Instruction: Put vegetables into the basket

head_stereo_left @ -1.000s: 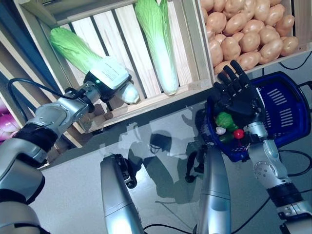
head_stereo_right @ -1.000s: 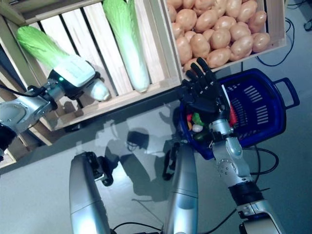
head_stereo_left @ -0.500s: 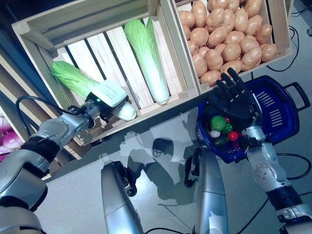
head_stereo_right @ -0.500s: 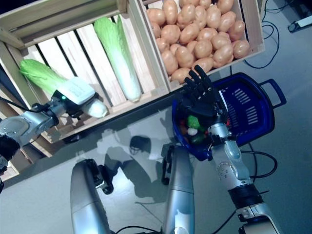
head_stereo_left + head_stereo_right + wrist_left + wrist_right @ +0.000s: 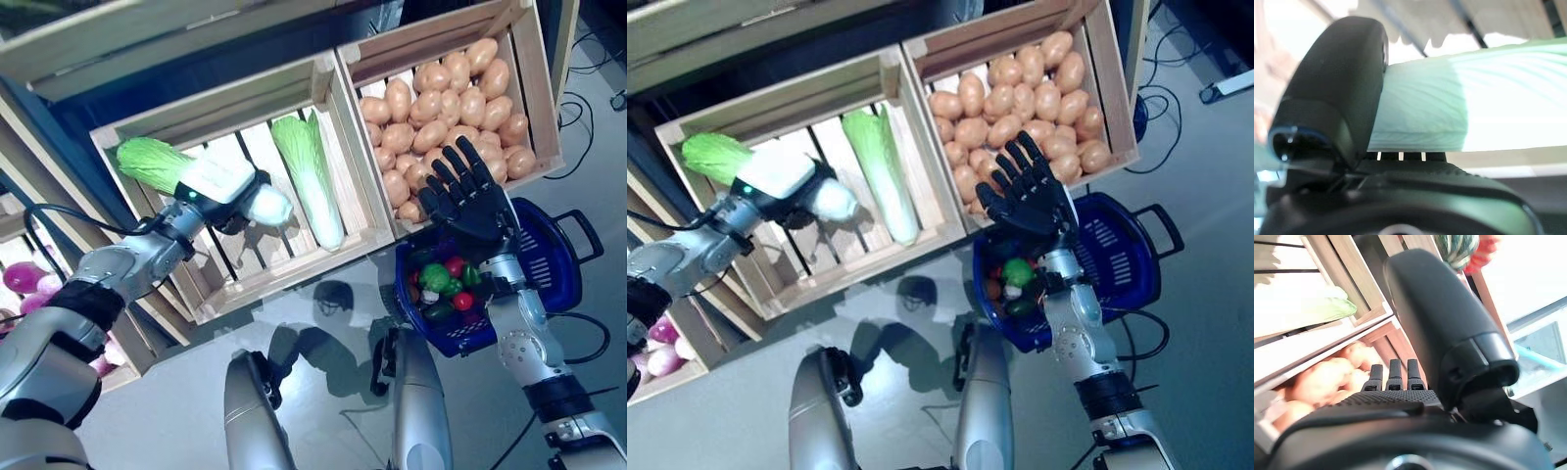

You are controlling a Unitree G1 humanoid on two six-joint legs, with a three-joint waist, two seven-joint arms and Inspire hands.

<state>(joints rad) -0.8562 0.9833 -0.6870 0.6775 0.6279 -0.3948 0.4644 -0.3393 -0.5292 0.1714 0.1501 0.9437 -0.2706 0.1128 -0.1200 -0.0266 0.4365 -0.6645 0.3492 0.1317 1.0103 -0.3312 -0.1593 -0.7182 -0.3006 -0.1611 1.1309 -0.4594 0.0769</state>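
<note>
My left hand (image 5: 217, 186) is shut on a long cabbage (image 5: 152, 162) with green leaves and a white stem end, above the left wooden crate (image 5: 284, 284). In the left wrist view the pale cabbage (image 5: 1420, 112) sits against the thumb (image 5: 1342, 83). The blue basket (image 5: 558, 250) stands on the floor below the crates. It holds a green round vegetable (image 5: 434, 279), small red ones (image 5: 454, 266) and other pieces. My right hand (image 5: 470, 196) is open with straight fingers, above the basket's far rim.
A second wooden crate (image 5: 534, 88) stands right behind my right hand and overhangs the basket's far side. Another long cabbage (image 5: 309, 181) lies in the left crate beside the held one. Lower shelves of the stand are at the far left (image 5: 29, 284).
The camera has moved, so the whole picture has shifted. My left hand has raised the cabbage further above the crate's front edge. My right hand stays over the basket.
</note>
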